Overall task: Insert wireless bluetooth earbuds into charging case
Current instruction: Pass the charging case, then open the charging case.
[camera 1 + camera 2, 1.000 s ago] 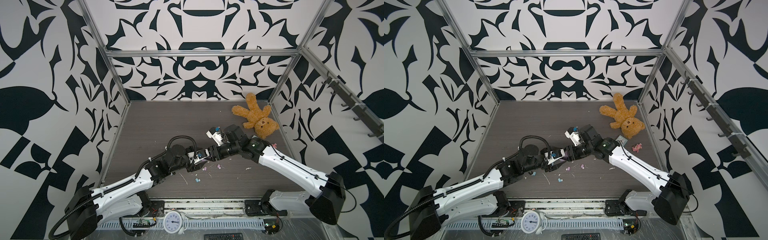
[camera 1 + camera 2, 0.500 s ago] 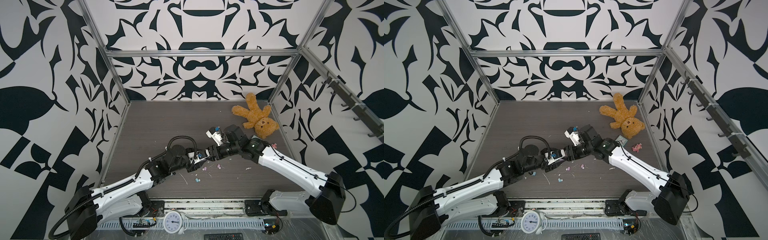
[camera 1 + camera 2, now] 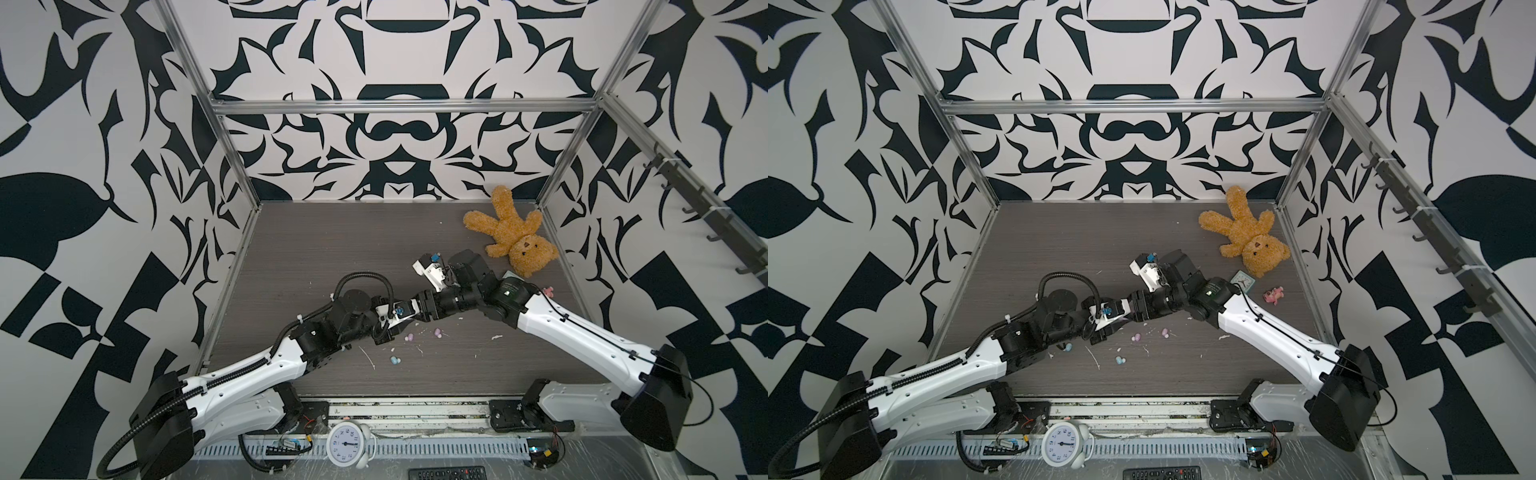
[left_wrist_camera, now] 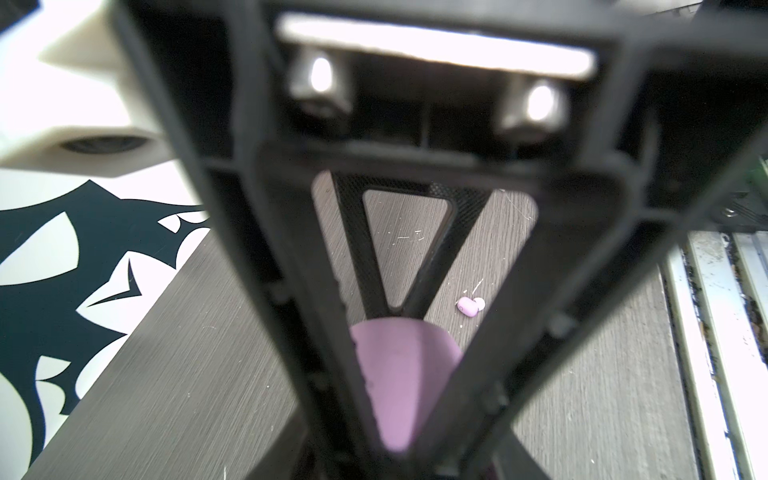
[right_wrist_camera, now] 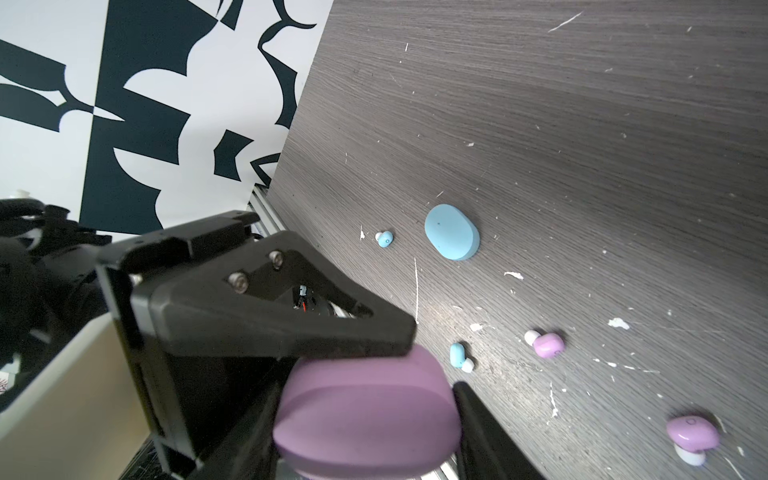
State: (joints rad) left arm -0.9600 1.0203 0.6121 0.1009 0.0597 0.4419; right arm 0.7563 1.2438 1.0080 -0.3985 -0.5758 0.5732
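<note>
A pink oval charging case point(image 5: 365, 419) hangs above the table between my two arms. My right gripper point(image 5: 368, 440) is shut on it, a finger on each side. My left gripper point(image 4: 401, 432) is shut on the same case point(image 4: 405, 374) from the opposite side, and one of its fingers point(image 5: 291, 328) lies over the case's top. On the table lie two pale blue earbuds point(image 5: 385, 239) point(image 5: 458, 355) and two pink earbuds point(image 5: 548, 345) point(image 5: 692, 434). A blue oval case point(image 5: 451, 232) lies shut near them. In a top view the pink buds point(image 3: 409, 337) point(image 3: 437, 332) lie just in front of the grippers.
A brown teddy bear point(image 3: 513, 237) lies at the back right, with a small pink toy point(image 3: 548, 291) and a small green card point(image 3: 1243, 281) near the right arm. White scraps point(image 3: 368, 357) litter the table's front. A white clock point(image 3: 347, 444) stands beyond the front edge.
My left gripper has shut on the pink case that my right gripper holds. Both arms have stayed almost where they were.
</note>
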